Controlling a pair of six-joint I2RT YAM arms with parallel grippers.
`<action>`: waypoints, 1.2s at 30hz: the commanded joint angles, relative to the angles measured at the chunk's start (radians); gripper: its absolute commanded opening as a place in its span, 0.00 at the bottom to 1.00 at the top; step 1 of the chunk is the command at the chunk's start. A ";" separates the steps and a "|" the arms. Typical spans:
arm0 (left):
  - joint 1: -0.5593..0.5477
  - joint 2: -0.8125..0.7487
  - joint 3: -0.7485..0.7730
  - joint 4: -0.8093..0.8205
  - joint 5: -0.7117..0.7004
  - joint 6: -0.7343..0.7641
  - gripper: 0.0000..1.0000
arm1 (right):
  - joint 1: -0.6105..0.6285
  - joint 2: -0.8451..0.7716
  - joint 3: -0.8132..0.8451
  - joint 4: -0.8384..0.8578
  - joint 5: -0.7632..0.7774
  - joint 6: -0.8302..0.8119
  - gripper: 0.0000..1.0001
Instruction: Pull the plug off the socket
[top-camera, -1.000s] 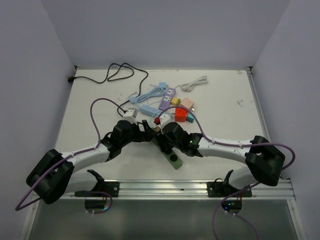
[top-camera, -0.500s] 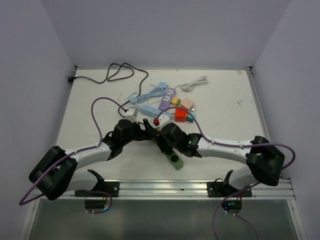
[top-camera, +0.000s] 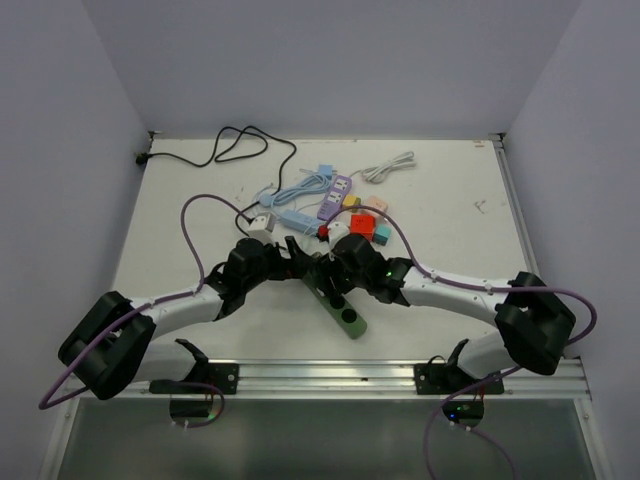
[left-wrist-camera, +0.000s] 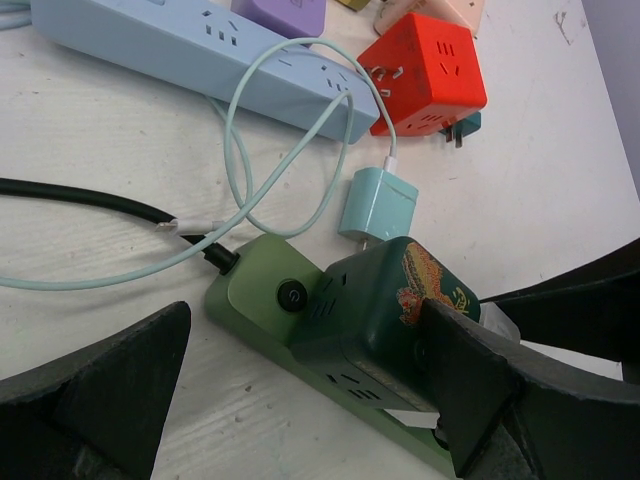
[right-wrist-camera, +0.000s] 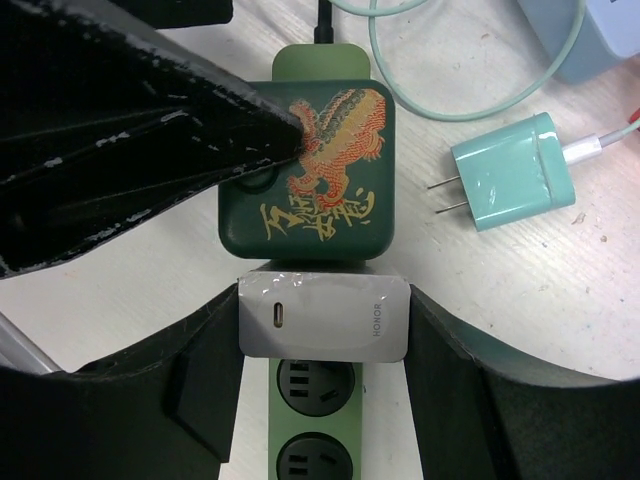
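In the middle of the right wrist view, the right pincer (right-wrist-camera: 322, 345) grips the white plug (right-wrist-camera: 324, 316), seated in the green socket strip (right-wrist-camera: 312, 400) on the tabletop (right-wrist-camera: 520, 300). The left pincer (left-wrist-camera: 300, 385) gapes wide, its 2 fingers straddling the strip.

The white plug (right-wrist-camera: 322, 317), low in the middle of the right wrist view, says HONOR in small letters. The dark green plug (right-wrist-camera: 308, 168) above it has gold signs, too curly to read.

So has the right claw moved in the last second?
Yes, slightly: seen from above, the right claw has crept up along the green power strip, nearer the red cube.
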 joint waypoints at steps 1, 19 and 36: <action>0.010 0.048 -0.044 -0.220 -0.080 0.072 0.99 | 0.076 -0.055 0.095 0.069 0.104 -0.033 0.35; 0.010 0.071 -0.041 -0.211 -0.073 0.072 0.99 | 0.029 -0.070 0.114 0.062 0.072 0.033 0.40; 0.010 0.077 -0.041 -0.206 -0.064 0.075 0.99 | 0.182 0.040 0.258 -0.018 0.293 -0.027 0.41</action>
